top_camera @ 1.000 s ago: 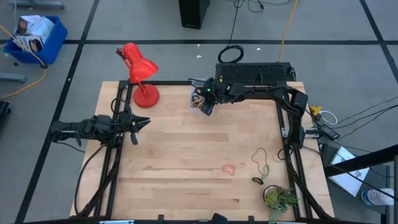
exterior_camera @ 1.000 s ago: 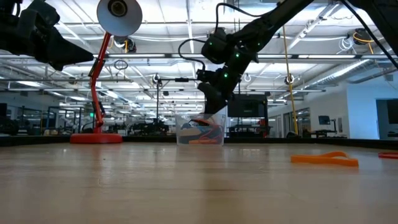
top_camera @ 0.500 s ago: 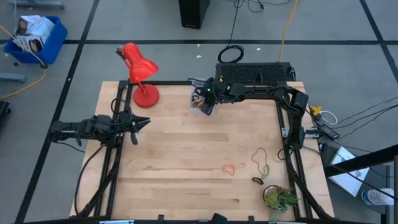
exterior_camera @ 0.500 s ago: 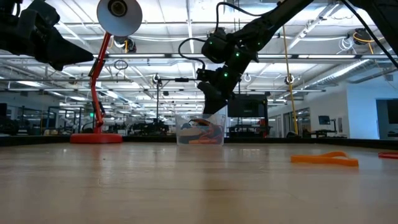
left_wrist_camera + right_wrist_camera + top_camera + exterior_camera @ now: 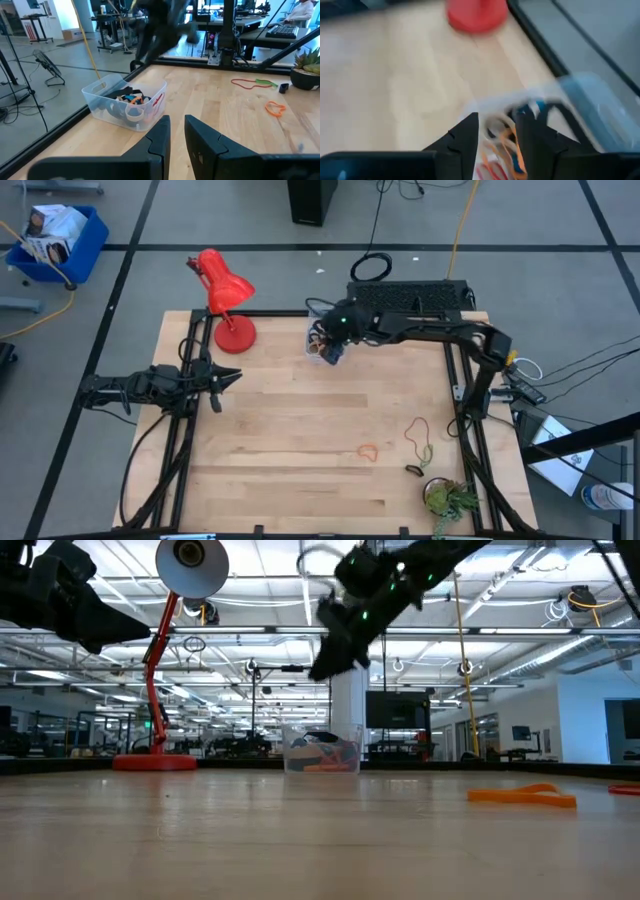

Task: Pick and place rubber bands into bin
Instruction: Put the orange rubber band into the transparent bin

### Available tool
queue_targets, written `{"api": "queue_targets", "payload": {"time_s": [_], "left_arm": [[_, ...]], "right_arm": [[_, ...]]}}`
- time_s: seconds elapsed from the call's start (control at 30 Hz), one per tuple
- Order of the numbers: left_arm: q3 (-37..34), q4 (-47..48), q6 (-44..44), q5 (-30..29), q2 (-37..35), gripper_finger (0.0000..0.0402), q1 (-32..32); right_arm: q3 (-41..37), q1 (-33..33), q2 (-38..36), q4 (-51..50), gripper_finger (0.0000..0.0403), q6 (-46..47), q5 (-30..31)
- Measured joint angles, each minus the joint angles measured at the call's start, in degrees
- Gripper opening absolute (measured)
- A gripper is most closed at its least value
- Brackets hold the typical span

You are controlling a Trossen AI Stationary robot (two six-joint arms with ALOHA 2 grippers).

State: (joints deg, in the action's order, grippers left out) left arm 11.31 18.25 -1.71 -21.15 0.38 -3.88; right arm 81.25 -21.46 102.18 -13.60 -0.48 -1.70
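Raised since the earlier frame, right gripper (image 5: 328, 658) hovers above the bin (image 5: 322, 749) of rubber bands (image 5: 131, 98), fingers slightly parted, holding nothing.

A red desk lamp (image 5: 225, 295) and a potted plant (image 5: 447, 500) occupy opposite table corners.

Right arm reaching across the far side of the desk, left arm waiting at the left edge.

The right arm stretches from its base at the desk's right rear toward the middle of the far edge, its right claw (image 5: 333, 340) raised well above the desk (image 5: 300, 430) and tilted downward, fingers (image 5: 465, 137) slightly parted with nothing between them. The left arm is held high and level, its left claw (image 5: 226, 379) pointing inward, its fingers (image 5: 162, 135) only a narrow gap apart.
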Motion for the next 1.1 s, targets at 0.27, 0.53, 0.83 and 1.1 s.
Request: {"api": "queue_targets", "payload": {"time_s": [0.27, 0.53, 0.83, 1.1], "left_arm": [[0.0, -0.06, -0.07, 0.05, -0.02, 0.0063, 0.0], [0.0, -0.06, 0.34, 0.03, 0.0, 0.0063, 0.0], [0.0, -0.06, 0.1, 0.03, 0.0, 0.0063, 0.0], [0.0, -0.05, 0.34, 0.03, 0.0, 0.0063, 0.0]], "right_arm": [[0.02, 3.58, -14.3, -0.52, 0.0121, -1.31, -9.44], [0.07, 7.72, -24.98, -5.94, 0.0122, 3.77, -12.04], [-0.65, 16.74, -27.29, -23.15, 0.0118, 5.02, -11.67], [-15.02, 27.36, -27.01, -20.65, 0.0114, 9.86, -10.74]]}}
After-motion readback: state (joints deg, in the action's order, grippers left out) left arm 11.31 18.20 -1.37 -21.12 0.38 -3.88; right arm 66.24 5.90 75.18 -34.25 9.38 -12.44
